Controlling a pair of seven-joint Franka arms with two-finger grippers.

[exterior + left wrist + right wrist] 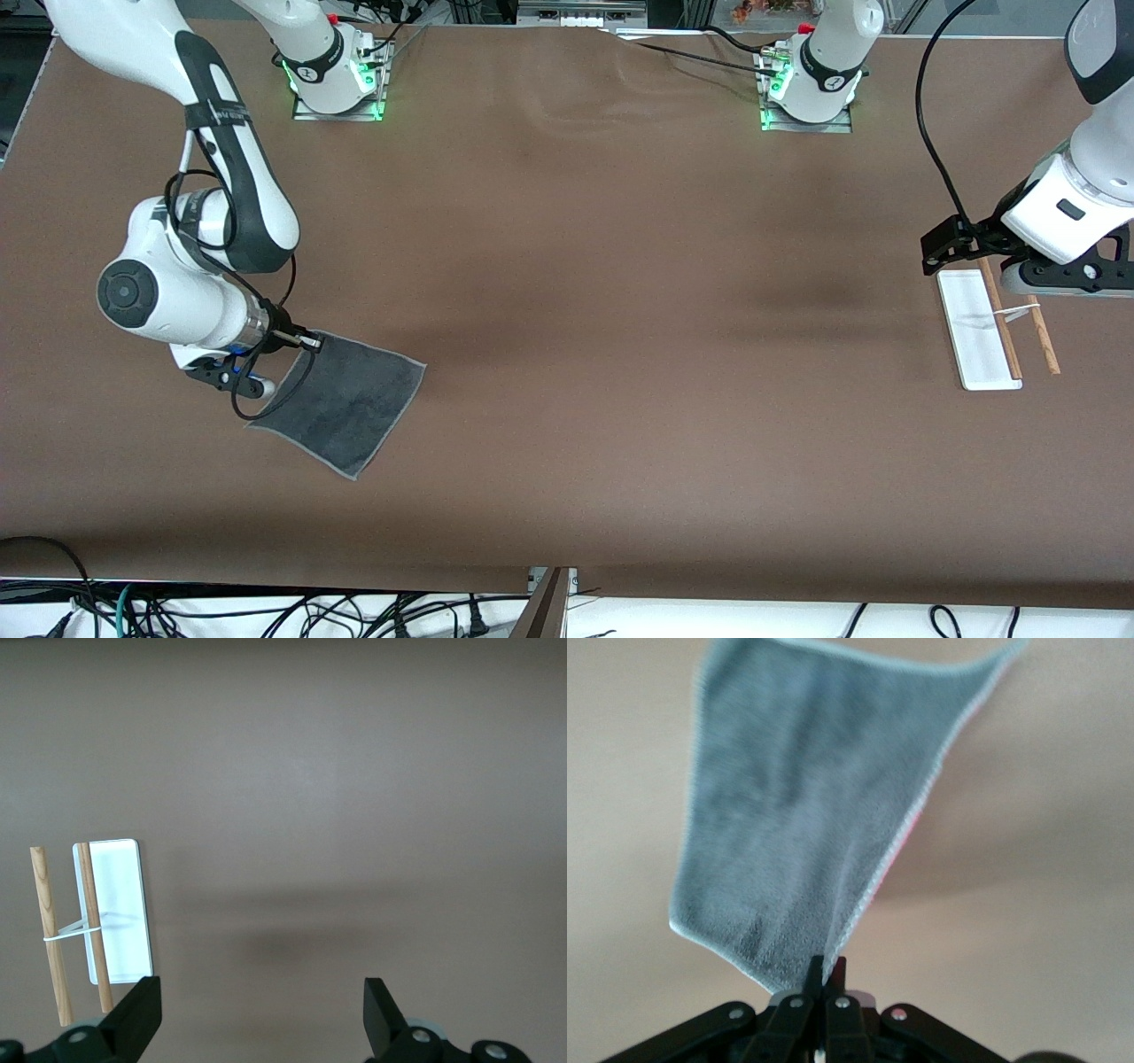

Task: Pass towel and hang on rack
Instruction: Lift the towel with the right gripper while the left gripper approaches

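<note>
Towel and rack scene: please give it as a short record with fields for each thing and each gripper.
towel: grey face up, toward the right arm's end of the table, one corner pinched
rack: toward the left arm's end, white base, two wooden rods, nothing on it
right gripper: fingers shut on the towel corner
left gripper: fingers open, holding nothing, over the table by the rack
</note>
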